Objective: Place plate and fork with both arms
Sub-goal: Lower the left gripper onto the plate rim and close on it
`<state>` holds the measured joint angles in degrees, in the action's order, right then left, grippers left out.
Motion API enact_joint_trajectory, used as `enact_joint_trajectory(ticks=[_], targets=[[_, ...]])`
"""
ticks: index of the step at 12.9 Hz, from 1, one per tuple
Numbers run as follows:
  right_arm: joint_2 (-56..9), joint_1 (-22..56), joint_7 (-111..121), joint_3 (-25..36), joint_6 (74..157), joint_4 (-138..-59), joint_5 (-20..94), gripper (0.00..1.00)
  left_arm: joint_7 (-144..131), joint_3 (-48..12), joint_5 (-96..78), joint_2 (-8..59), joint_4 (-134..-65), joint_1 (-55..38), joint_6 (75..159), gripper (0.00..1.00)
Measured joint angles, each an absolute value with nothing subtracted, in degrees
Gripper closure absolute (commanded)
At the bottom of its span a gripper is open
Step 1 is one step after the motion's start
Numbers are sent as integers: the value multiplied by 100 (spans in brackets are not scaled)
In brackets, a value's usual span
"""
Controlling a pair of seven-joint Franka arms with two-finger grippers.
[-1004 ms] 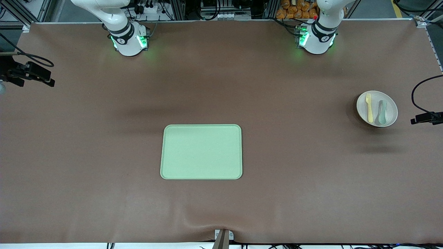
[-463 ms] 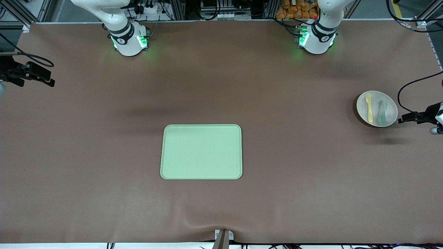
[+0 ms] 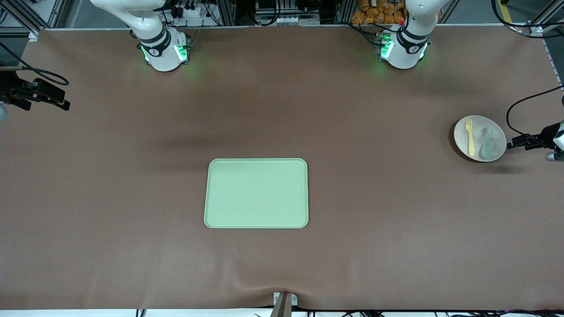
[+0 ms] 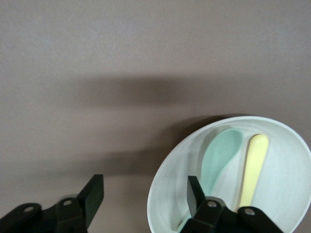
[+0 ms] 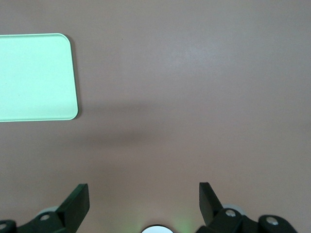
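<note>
The plate (image 3: 480, 138) is a round, cream, shallow dish with a raised rim, lying on the brown counter (image 3: 352, 198) near the left arm's end. On it lie the fork (image 3: 470, 137), pale yellow with short tines pointing toward the robots' bases, and just beside it a grey-green spoon (image 3: 486, 143); the two lie side by side, lengthwise. In the left wrist view the plate (image 4: 272, 145) shows the spoon's bowl (image 4: 221, 155) and the fork's handle (image 4: 253, 167) next to each other.

The left pincer (image 3: 517, 142) reaches in low from the counter's edge at the left arm's end, just beside the plate's rim. Its jaws stand apart, holding nothing: one finger (image 4: 196, 192) sits over the plate's edge by the spoon, the other finger (image 4: 92, 194) over bare counter, so the rim lies between them.

The right pincer (image 3: 59, 104) waits at the right arm's end of the counter, well apart from everything, its jaws spread wide and empty (image 5: 143, 201) above bare counter.

A rectangular light-green tray (image 3: 256, 193) lies near the counter's middle, nearer the front camera than the plate, with nothing on it. Along the counter's edge by the arms' bases stand metal frames and cables.
</note>
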<state>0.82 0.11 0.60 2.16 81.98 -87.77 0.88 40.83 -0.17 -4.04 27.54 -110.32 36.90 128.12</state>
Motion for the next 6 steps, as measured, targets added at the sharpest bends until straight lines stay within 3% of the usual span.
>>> enact_joint_trajectory(ticks=[3, 4, 6], targets=[[82, 14, 60, 214, 8198, -8777, 88, 0, 4152, -19, -404, 2847, -11125, 3745, 12877, 25], [82, 14, 60, 214, 8198, -8777, 88, 0, 4195, -19, -404, 2860, -11172, 3784, 12937, 29], [82, 15, 60, 214, 8199, -8777, 88, 0, 4281, -19, -404, 2866, -11327, 3856, 13157, 48]])
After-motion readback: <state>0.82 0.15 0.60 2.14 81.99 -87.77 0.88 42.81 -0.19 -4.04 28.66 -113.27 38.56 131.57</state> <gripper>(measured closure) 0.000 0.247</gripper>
